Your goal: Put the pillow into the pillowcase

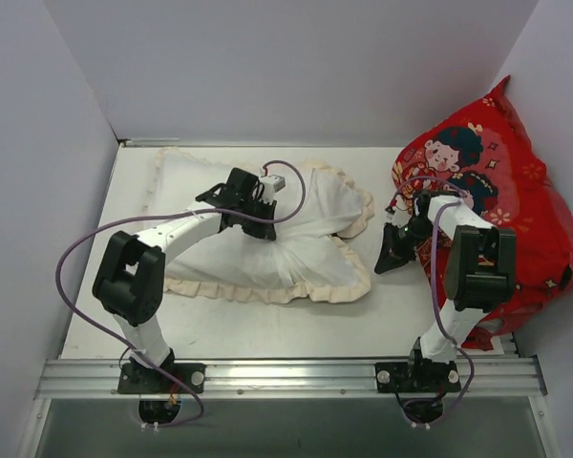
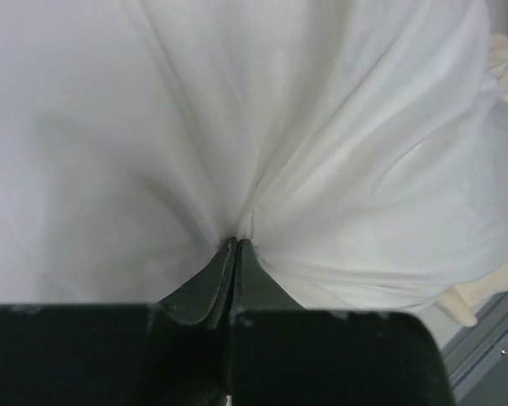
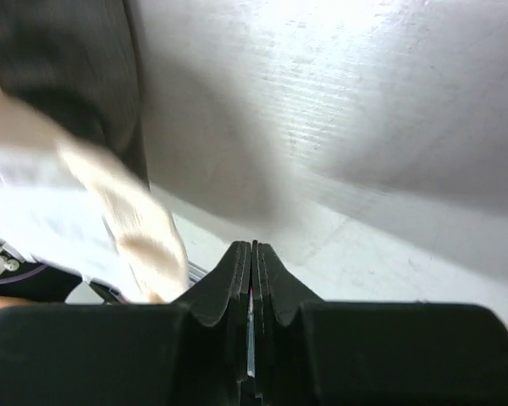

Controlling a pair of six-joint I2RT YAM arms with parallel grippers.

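Observation:
The pillowcase [image 1: 315, 260] lies across the middle of the table, pale side up, with its cream frill around the edge and a dark patch at its right end. It bulges. The pillow does not show apart from it. My left gripper [image 1: 269, 236] is over the middle of the case and is shut on a pinch of its white fabric [image 2: 339, 127], with folds radiating from my gripper [image 2: 235, 242]. My right gripper [image 1: 382, 260] is shut and empty, just right of the case's frilled right edge. In the right wrist view the gripper [image 3: 254, 246] is over bare table, with the blurred frill [image 3: 144, 237] at the left.
A large red cushion [image 1: 501, 191] with cartoon children leans against the right wall, right behind the right arm. White walls enclose the table on the left, back and right. A metal rail [image 1: 286, 374] runs along the near edge.

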